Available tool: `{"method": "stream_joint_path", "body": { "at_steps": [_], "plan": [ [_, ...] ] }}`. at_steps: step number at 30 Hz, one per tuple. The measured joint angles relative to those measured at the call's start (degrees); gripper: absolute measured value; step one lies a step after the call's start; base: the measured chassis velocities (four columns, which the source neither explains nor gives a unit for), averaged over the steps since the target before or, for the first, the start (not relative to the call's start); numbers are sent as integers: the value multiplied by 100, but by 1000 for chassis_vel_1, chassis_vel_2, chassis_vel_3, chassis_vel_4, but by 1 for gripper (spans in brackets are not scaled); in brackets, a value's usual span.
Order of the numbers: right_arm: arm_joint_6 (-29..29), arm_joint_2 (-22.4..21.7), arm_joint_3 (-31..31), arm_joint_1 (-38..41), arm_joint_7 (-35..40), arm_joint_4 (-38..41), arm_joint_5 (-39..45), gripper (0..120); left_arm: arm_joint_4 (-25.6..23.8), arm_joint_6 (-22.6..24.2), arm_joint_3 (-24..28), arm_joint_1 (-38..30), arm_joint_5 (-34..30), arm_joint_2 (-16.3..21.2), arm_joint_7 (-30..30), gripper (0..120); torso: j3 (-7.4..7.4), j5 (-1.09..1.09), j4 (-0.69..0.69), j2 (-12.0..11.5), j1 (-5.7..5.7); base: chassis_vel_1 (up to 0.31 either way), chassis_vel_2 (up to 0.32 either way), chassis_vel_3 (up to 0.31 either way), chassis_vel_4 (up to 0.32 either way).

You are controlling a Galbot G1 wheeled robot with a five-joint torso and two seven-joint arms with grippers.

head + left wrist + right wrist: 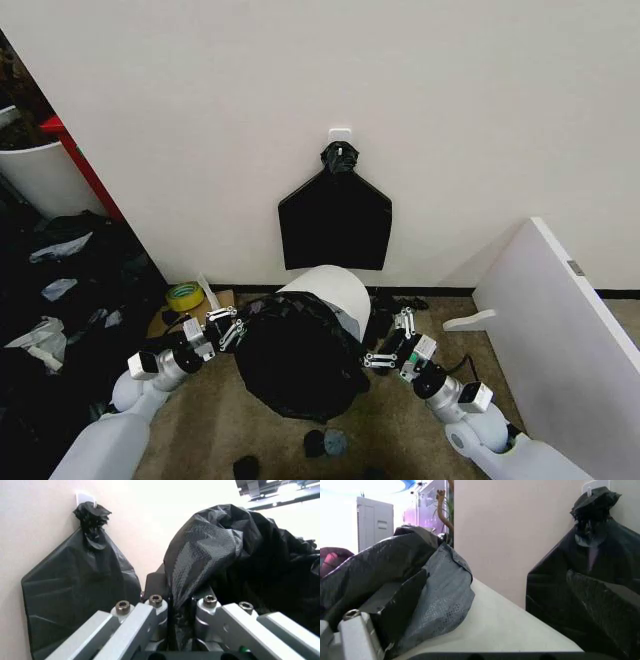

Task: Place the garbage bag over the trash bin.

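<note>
Garbage bag [295,352]: draped over the near side of the trash bin [330,290], whose far wall and rim stayed bare.
Left gripper [228,327]: clenched on a fold of bag at the bin's left.
Right gripper [385,350]: at the bin's right, against the bag; wide open, gripping nothing.
Risk: thin plastic might tear or slip free if pulled hard over the rim, or the bin might tip.

Smooth white arms end in silver metal grippers, left [226,325] and right [385,352], with black joints, bolt heads and cables.
</note>
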Motion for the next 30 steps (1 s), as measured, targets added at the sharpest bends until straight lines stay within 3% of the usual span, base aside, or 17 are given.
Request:
{"method": "stream_joint_path", "body": {
  "at_steps": [13, 21, 30],
  "plan": [
    [-113, 185, 22, 272, 711, -251, -709, 100, -128, 107, 19, 99, 7, -16, 69, 5, 0, 1, -1, 0, 0, 0, 0, 0, 0],
    [130, 348, -113, 395, 737, -166, -380, 100, -109, 136, 3, 160, 7, -93, 83, 5, 0, 0, 0, 0, 0, 0, 0, 0, 0],
    [251, 261, 95, 351, 524, -157, -139, 100, -17, 313, -24, 170, -223, -49, -374, 5, 0, 1, -1, 0, 0, 0, 0, 0, 0]
  ]
}}
